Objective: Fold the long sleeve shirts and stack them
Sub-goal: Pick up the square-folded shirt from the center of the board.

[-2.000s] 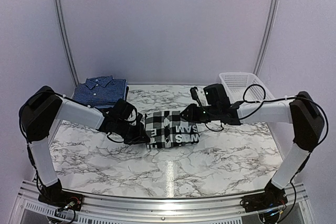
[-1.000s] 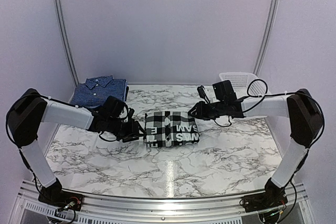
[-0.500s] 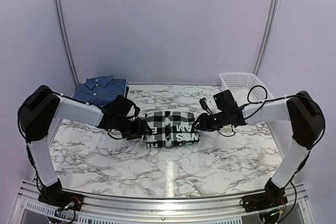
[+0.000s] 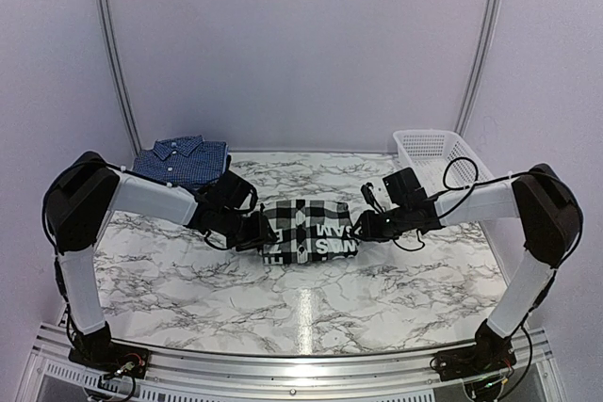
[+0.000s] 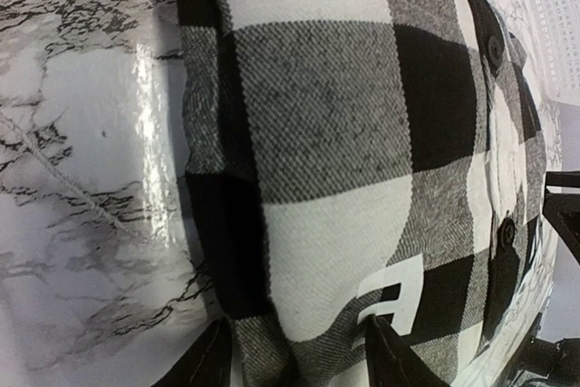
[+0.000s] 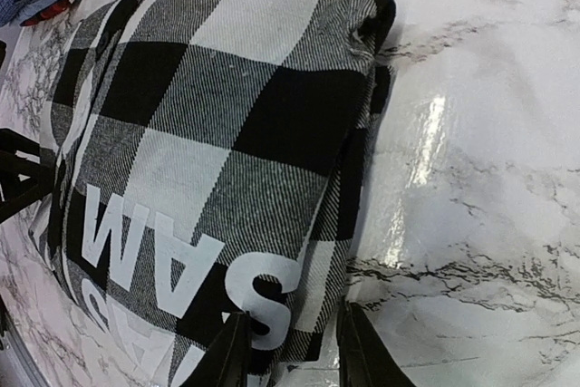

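Both grippers have stayed close to the checked shirt point(image 4: 309, 231) since the earliest overhead frame. The left gripper point(image 4: 256, 231) has advanced onto the shirt's left edge. The right gripper point(image 4: 363, 226) has dropped from the far right corner to the right edge. The folded shirt looks about the same as before.

Location: the checked shirt lies folded at the centre of the marble surface point(image 4: 311, 308), lettering side up, between the two grippers.

Left gripper: in the left wrist view its fingers point(image 5: 210, 360) straddle the shirt's folded edge. Cloth fills the gap between them, and the gripper is still closing on the checked shirt.

Right gripper: in the right wrist view its fingers point(image 6: 355, 351) stand either side of the opposite edge, beside the white lettering, with cloth loose between them. It is part open at the edge of the checked shirt.

Other items: the folded blue shirts point(image 4: 181, 159) sit stacked at the far left corner, well apart from the checked shirt. A white mesh basket point(image 4: 426, 145) stands at the far right.
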